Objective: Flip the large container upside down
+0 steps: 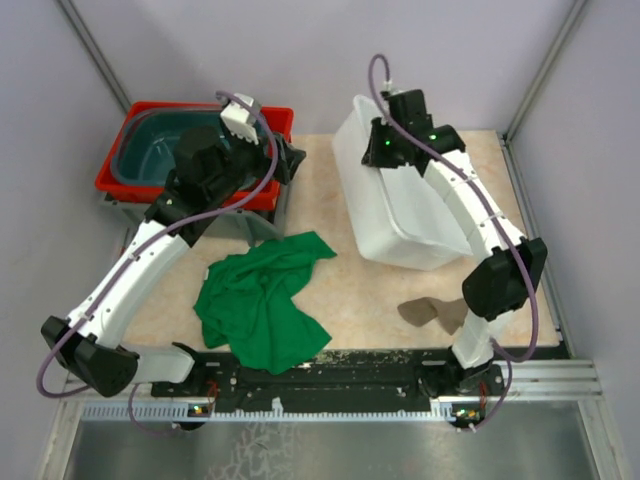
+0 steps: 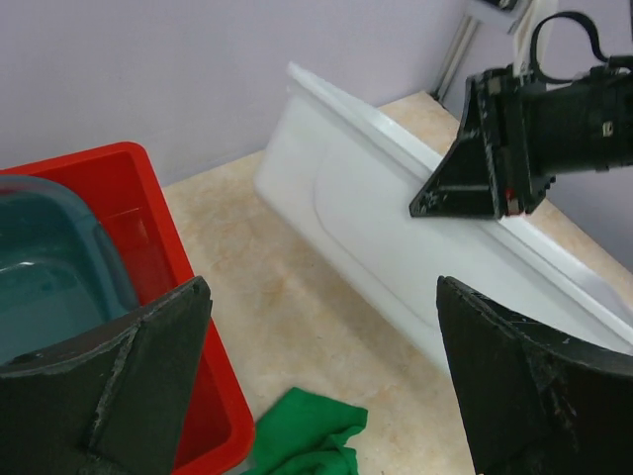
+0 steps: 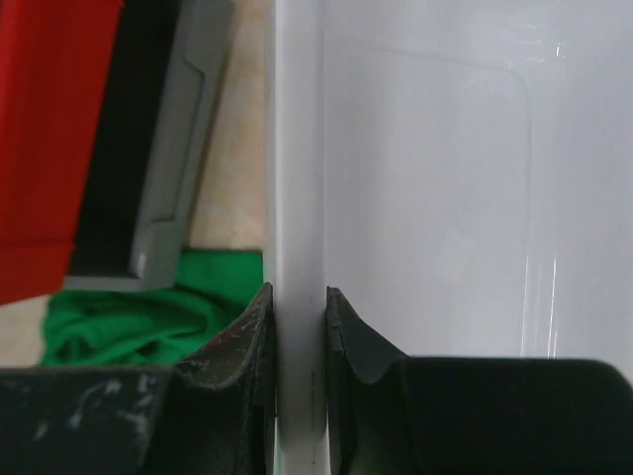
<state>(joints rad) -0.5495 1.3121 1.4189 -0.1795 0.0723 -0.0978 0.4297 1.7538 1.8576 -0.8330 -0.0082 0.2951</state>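
Observation:
The large white container (image 1: 400,200) stands tilted on the table at the right, lifted on its left side. My right gripper (image 1: 380,150) is shut on its upper left rim (image 3: 297,247), one finger on each side of the wall. In the left wrist view the container (image 2: 376,228) shows as a slanted white wall, with the right gripper (image 2: 485,163) clamped on its rim. My left gripper (image 1: 290,160) is open and empty, hovering by the red bin's right edge, apart from the white container.
A red bin (image 1: 130,165) holding a teal tub (image 1: 165,140) sits on a grey crate at the back left. A green cloth (image 1: 265,300) lies at the front middle. A brown scrap (image 1: 430,312) lies by the right arm's base.

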